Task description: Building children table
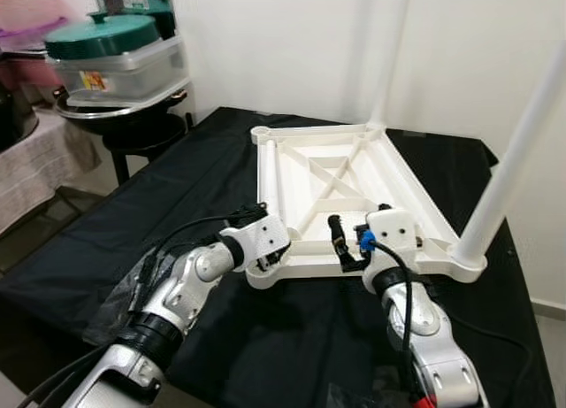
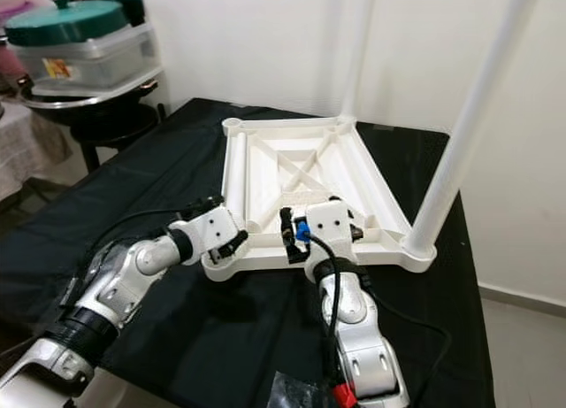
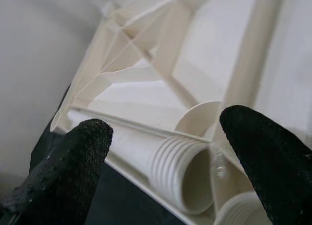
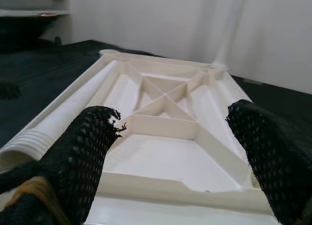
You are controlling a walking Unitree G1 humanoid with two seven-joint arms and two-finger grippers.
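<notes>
Tabletop (image 1: 340, 173) lies upside down on black cloth (image 1: 133, 222) w/ two legs already upright; left gripper (image 3: 161, 152), fingers apart, straddles loose leg (image 3: 161, 159) lying inside its left rim, right gripper (image 4: 170, 152) spread over near edge — next: clamp leg, lift, seat in near-left socket (image 1: 263, 268).

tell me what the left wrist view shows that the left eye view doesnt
Left wrist view: the threaded end of a loose white leg lying inside the tabletop frame, between the open left gripper fingers. Left eye view: two upright legs, the black cloth, storage boxes, and the right gripper at the near edge. Both: the upturned white tabletop.
</notes>
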